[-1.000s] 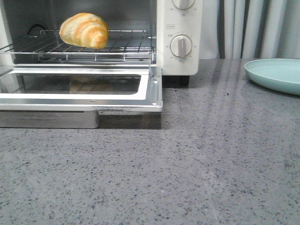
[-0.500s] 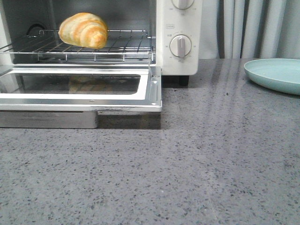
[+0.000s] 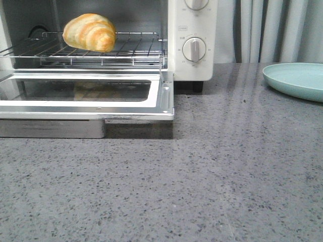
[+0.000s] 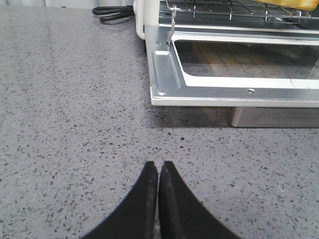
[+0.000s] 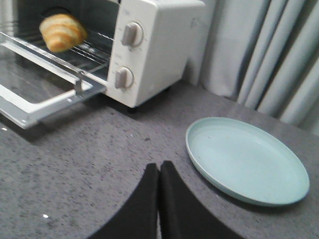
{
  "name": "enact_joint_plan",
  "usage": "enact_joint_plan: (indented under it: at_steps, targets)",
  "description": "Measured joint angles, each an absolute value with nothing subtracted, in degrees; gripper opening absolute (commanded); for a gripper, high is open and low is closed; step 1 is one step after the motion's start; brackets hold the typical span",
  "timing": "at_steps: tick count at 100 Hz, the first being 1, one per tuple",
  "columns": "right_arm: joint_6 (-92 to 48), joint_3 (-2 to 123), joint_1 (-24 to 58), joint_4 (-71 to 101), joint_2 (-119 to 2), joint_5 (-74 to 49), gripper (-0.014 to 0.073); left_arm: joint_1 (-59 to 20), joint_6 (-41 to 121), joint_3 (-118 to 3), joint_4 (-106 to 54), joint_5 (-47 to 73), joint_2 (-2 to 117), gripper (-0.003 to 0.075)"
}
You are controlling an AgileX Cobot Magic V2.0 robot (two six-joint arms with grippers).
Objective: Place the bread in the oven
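The golden-brown bread (image 3: 90,32) lies on the wire rack (image 3: 126,50) inside the white oven (image 3: 194,65), whose glass door (image 3: 86,96) hangs open and flat. The right wrist view shows the bread (image 5: 62,32) on the rack in the oven (image 5: 159,45). In the left wrist view only a sliver of bread (image 4: 286,3) shows above the open door (image 4: 239,74). My left gripper (image 4: 159,167) is shut and empty over the counter, well short of the door. My right gripper (image 5: 159,167) is shut and empty, beside the plate. Neither gripper shows in the front view.
A pale green plate (image 3: 298,80) sits empty at the right, also in the right wrist view (image 5: 244,159). A metal tray (image 3: 50,128) lies under the door. A black cable (image 4: 112,12) lies left of the oven. Grey curtains (image 3: 272,30) hang behind.
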State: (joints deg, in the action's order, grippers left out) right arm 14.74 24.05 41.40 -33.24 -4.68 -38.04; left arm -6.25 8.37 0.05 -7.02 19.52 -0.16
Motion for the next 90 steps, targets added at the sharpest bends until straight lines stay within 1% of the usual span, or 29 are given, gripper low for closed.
enact_joint_plan:
  at_steps: [8,15,25,36,47,62,72,90]
  targets:
    - [14.74,21.06,35.74,-31.27,-4.68,-35.92,-0.0061,-6.25,8.37,0.05,-7.02,19.52,-0.16,-0.0021]
    - [14.74,17.08,29.74,-27.23,-4.68,-31.64,-0.0061,-6.25,8.37,0.05,-7.02,19.52,-0.16,-0.0021]
    - [14.74,9.46,21.84,-21.71,-4.68,-20.87,-0.0061,-6.25,8.37,0.05,-7.02,19.52,-0.16,-0.0022]
    - [14.74,0.81,16.81,-15.8,-3.41,-12.51,-0.0061,-6.25,8.37,0.05,-7.02,19.52,-0.16,-0.0021]
    - [13.32,-0.65,14.44,-12.5,-0.06,-15.94,-0.0061,-6.25,8.37,0.05,-7.02,19.6,-0.16,-0.0021]
    - [8.11,-0.55,11.9,-9.66,0.42,-18.91,-0.0061,-6.25,8.37,0.05,-7.02,19.6,-0.16,-0.0021]
    - [4.99,-0.55,11.59,-8.99,0.51,-19.13,-0.0061,-6.25,8.37,0.05,-7.02,19.6,-0.16,-0.0021]
    - [3.61,-0.55,11.49,-8.64,0.51,-19.13,-0.0061,-6.25,8.37,0.05,-7.02,19.6,-0.16,-0.0021]
